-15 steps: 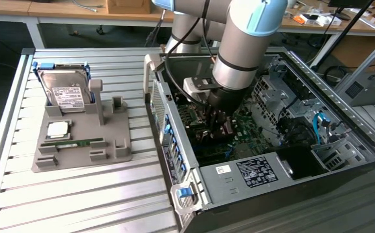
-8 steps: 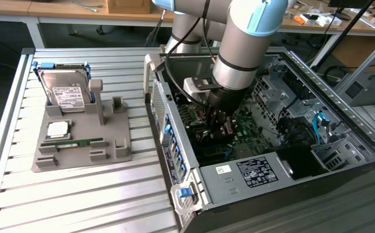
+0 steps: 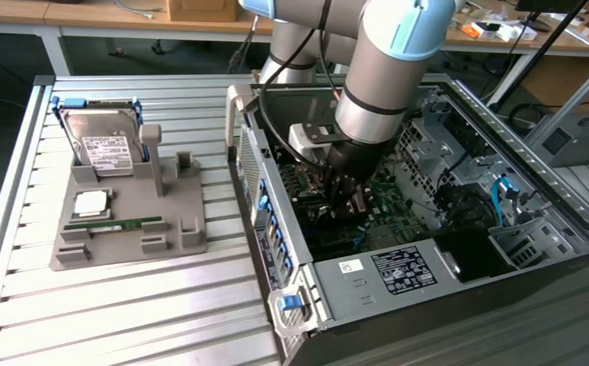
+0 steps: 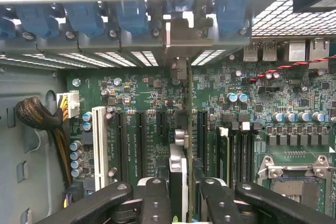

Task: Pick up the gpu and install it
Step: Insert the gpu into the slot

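Seen edge-on in the wrist view, the gpu is a thin card standing upright over the motherboard, among the black expansion slots. Its silver bracket reaches the case's rear wall. My gripper is shut on the card, with a black finger on either side. In the exterior view my gripper is down inside the open computer case, low over the board. Whether the card sits in a slot I cannot tell.
Blue slot clips line the case's rear wall. A white slot and a braided cable bundle lie to one side. On the slatted table, a grey holder carries a hard drive, a chip and a memory stick.
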Motion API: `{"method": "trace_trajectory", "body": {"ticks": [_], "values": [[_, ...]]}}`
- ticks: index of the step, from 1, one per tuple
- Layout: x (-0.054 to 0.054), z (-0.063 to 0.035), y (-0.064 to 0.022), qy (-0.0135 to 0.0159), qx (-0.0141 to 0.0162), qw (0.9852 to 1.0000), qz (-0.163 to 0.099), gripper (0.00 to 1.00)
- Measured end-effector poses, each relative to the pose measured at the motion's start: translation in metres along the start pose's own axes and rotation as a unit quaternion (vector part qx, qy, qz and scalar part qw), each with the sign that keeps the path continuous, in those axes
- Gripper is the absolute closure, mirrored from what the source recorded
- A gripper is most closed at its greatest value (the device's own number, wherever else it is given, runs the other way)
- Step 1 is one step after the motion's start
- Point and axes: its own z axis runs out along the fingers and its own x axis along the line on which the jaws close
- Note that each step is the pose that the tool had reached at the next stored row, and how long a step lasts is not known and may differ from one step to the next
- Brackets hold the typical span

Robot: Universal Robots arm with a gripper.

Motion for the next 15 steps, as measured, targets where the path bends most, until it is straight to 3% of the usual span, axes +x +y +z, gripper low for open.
{"method": "trace_trajectory", "body": {"ticks": [15], "values": [[0.0028,0.0019,-0.0001,-0.0006,0.0000,1.0000,0.000,0.73]]}}
